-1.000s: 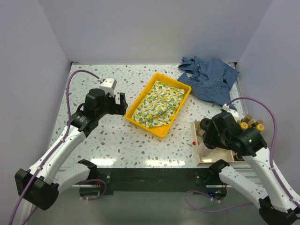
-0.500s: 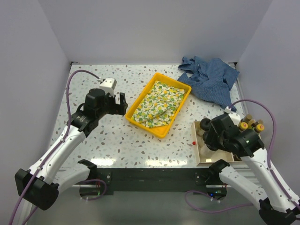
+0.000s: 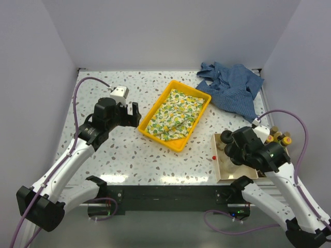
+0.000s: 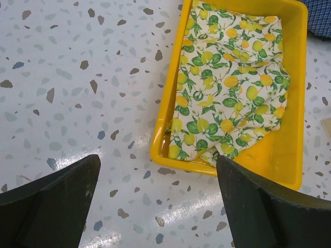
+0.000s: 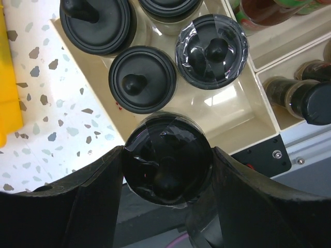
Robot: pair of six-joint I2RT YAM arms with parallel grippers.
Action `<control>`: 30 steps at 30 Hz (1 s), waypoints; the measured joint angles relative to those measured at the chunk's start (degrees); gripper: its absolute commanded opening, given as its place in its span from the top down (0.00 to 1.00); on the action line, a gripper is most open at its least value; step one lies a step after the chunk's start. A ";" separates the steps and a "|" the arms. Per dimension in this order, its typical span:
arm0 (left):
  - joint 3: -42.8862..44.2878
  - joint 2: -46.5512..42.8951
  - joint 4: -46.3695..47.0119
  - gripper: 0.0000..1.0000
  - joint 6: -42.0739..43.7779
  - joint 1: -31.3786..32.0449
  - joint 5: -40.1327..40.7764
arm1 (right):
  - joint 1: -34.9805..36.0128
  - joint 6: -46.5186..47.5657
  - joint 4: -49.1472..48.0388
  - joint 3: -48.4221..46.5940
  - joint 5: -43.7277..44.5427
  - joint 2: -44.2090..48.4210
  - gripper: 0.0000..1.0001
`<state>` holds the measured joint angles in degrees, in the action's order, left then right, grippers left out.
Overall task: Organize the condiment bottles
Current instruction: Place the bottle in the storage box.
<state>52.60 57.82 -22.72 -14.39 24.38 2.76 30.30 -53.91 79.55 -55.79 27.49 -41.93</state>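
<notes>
Your right claw point(image 5: 166, 178) pinches a black-lidded jar point(image 5: 165, 150), one finger pressed on each side of the lid. The grip is from above, probably so the jar goes straight down without knocking its neighbours. The jar sits at the near corner of the cream tray point(image 5: 227, 111), overlapping the near rim. You can't tell if it is seated or hanging just above. Four like jars point(image 5: 135, 78) stand just beyond it in the same compartment, so this looks like the fifth slot being filled. Amber bottles point(image 5: 305, 98) lie in the next compartment to the side. Your left claw point(image 4: 158, 160) is spread wide and carries nothing. It hovers over the bench point(image 4: 77, 77) beside the yellow bin point(image 4: 295, 129) with the lemon cloth point(image 4: 232, 88), well apart from the bottles, likely parked out of the way.
</notes>
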 measured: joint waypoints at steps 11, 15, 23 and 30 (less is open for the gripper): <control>-0.02 0.00 0.02 0.00 0.00 0.00 -1.07 | 0.00 -5.07 -0.35 3.78 -0.20 2.23 0.54; -0.02 -0.22 0.04 0.00 0.00 0.00 -1.01 | 0.00 -5.20 -0.35 3.80 -0.28 1.81 0.43; -0.02 -0.55 0.02 0.00 0.00 0.00 -0.66 | 0.00 -5.27 -0.85 4.42 -0.57 -1.22 0.41; -0.02 -0.85 0.02 0.00 0.00 0.00 -0.63 | 0.00 -6.84 -0.96 6.69 -0.44 -1.90 0.32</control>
<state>52.58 56.97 -22.70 -14.39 24.38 2.13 30.30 -60.75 78.59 -49.10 27.05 -43.83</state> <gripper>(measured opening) 0.997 0.648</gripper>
